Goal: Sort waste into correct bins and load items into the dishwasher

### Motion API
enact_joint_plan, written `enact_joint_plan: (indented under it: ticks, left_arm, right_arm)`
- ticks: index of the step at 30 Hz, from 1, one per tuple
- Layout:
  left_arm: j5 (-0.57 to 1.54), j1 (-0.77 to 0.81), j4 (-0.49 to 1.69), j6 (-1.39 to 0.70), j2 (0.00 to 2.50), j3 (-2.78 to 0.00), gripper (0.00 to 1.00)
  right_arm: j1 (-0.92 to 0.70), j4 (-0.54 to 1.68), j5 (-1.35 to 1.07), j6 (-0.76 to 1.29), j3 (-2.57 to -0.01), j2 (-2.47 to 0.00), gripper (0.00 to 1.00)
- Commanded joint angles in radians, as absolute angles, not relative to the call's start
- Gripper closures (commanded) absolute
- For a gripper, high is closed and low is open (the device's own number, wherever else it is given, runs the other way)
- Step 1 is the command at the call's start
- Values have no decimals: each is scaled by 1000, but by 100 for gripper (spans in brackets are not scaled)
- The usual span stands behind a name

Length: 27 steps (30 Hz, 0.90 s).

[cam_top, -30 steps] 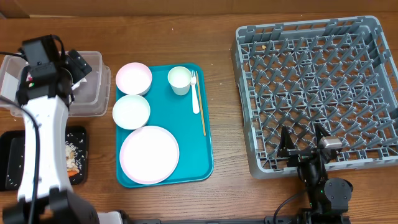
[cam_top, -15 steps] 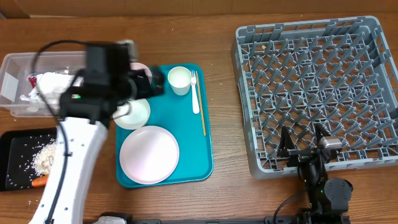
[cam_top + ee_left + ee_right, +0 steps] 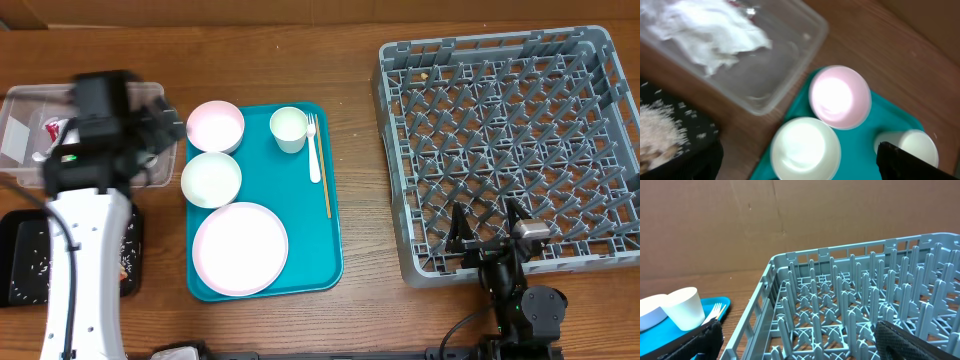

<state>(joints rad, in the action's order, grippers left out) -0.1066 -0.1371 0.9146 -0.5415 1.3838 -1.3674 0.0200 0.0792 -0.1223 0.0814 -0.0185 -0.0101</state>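
Observation:
My left gripper point(image 3: 160, 133) is open and empty, hovering between the clear tub point(image 3: 22, 150) and the bowls; in the left wrist view point(image 3: 800, 169) its fingers straddle the white bowl point(image 3: 805, 150). The tub point(image 3: 785, 75) holds white napkins point(image 3: 710, 30) and a red wrapper point(image 3: 52, 128). The black tray point(image 3: 20, 262) holds beige scraps point(image 3: 655, 127); the carrot is hidden. The pink bowl point(image 3: 215, 125), white bowl point(image 3: 211, 178), pink plate point(image 3: 240, 248), cup point(image 3: 288, 128) and fork point(image 3: 314, 150) sit on the teal tray point(image 3: 325, 255). My right gripper point(image 3: 487, 228) is open at the front edge of the grey rack point(image 3: 510, 130).
A thin wooden stick point(image 3: 326, 190) lies beside the fork on the teal tray. My left arm point(image 3: 85, 250) covers part of the black tray. The right wrist view shows the rack's pegs point(image 3: 855, 305), the cup point(image 3: 685, 307) and the fork point(image 3: 715, 311).
My left arm swung from over the tub right to the bowls, then back left to the gap between tub and bowls. The right arm has not moved.

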Motion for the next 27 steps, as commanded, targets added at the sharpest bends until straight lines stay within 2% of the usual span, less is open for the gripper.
enact_joint_plan:
  ticks: [1, 6, 10, 11, 14, 16, 21, 27]
  left_arm:
    - [-10, -246, 938, -613, 1385, -1368, 0]
    - [-71, -302, 961, -604, 1385, -1368, 0]
    - [-80, -392, 1000, -873, 1386, -1368, 0]
    - [-41, -430, 1022, -948, 1386, -1368, 0]
    - [-28, -452, 1051, -949, 1386, -1368, 0]
    - [-36, -452, 1076, -942, 1386, -1368, 0]
    - [-33, -451, 1081, -943, 1386, -1368, 0]
    - [-25, -451, 1073, -947, 1386, -1368, 0]
  right_arm:
    - [25, 74, -113, 81, -8, -3, 0]
    - [25, 74, -113, 81, -8, -3, 0]
    - [23, -39, -142, 83, -8, -3, 0]
    - [23, -138, -255, 116, -8, -3, 0]
    - [23, -325, -579, 279, -8, -3, 0]
    - [23, -348, -728, 300, -8, -3, 0]
    - [23, -457, -727, 325, -8, -3, 0]
    - [23, -653, -663, 495, -34, -3, 0]
